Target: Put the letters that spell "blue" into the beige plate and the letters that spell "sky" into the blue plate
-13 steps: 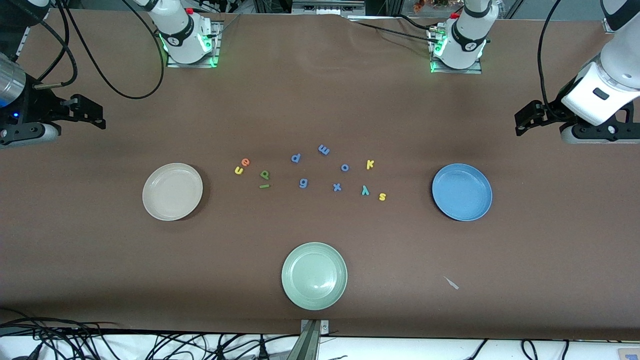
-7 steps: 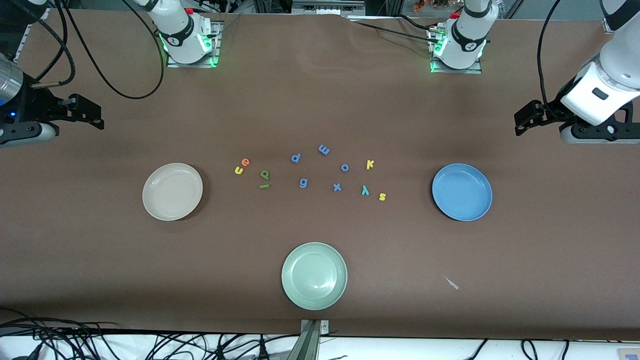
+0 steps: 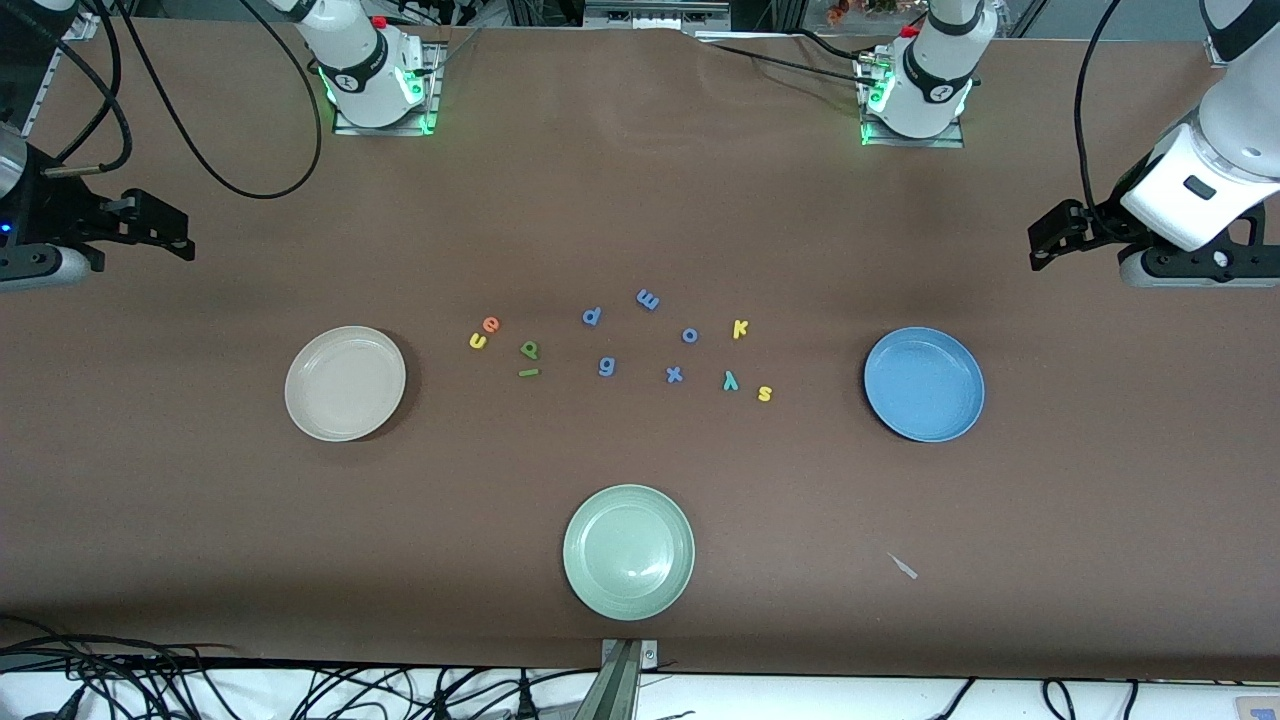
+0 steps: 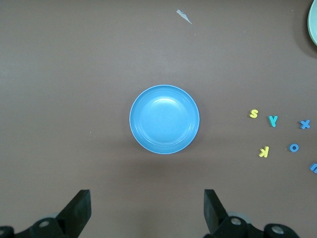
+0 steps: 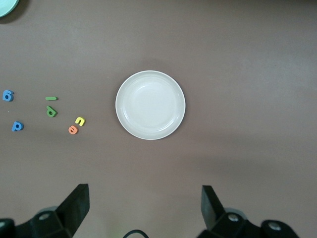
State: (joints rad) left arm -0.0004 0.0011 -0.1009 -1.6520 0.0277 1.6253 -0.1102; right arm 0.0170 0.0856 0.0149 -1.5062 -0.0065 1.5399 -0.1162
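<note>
The beige plate [image 3: 345, 383] [image 5: 150, 104] lies empty toward the right arm's end. Beside it, toward the table's middle, lie orange e [image 3: 490, 324], yellow u [image 3: 478, 341], green b [image 3: 529, 349] and green l [image 3: 528, 372]. The blue plate [image 3: 924, 384] [image 4: 164, 119] lies empty toward the left arm's end, with yellow k [image 3: 740, 329], teal y [image 3: 730, 379] and yellow s [image 3: 764, 393] beside it. My right gripper [image 3: 168, 232] [image 5: 145, 206] hangs open and empty over bare table near the beige plate. My left gripper [image 3: 1048, 245] [image 4: 147, 208] hangs open and empty near the blue plate.
Blue letters p [image 3: 591, 316], m [image 3: 647, 299], o [image 3: 689, 335], g [image 3: 606, 366] and x [image 3: 674, 374] lie between the two groups. A pale green plate [image 3: 628, 551] sits nearer the front camera. A small scrap [image 3: 904, 566] lies on the brown table cover.
My right gripper has drifted slightly outward toward the right arm's end of the table. The left gripper, plates and letters have not moved.
</note>
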